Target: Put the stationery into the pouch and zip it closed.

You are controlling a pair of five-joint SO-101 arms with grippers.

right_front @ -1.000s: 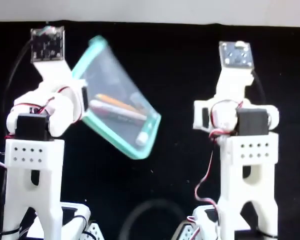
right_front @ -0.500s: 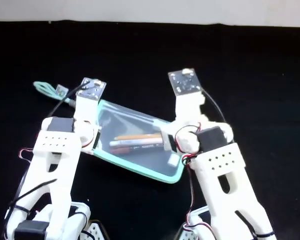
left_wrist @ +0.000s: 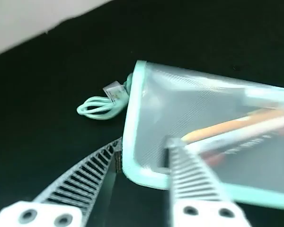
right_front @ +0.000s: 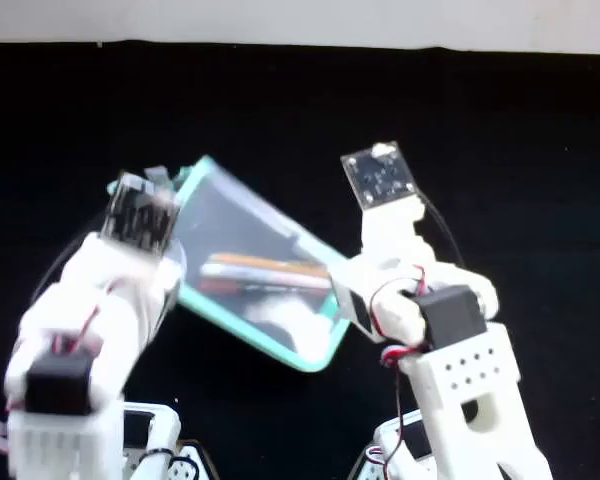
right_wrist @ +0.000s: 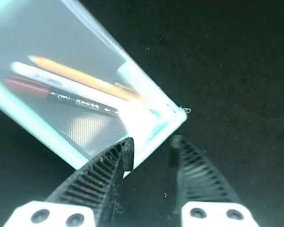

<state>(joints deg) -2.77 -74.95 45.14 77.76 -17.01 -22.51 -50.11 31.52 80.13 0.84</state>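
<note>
Stationery sits inside the pouch; whether it is zipped shut cannot be told. Left gripper, jaws parted, straddles one corner; right gripper gapes empty at another.

"What colours is that thing?"

"The clear, fine-mesh plastic pouch is edged in mint green, and the mint-green cord loop matches. Inside show an orange pencil, a white pen and a red pen."

"And you?"

"My left pincer and my right pincer are ribbed grey and black on white bases. The surface is plain black."
</note>
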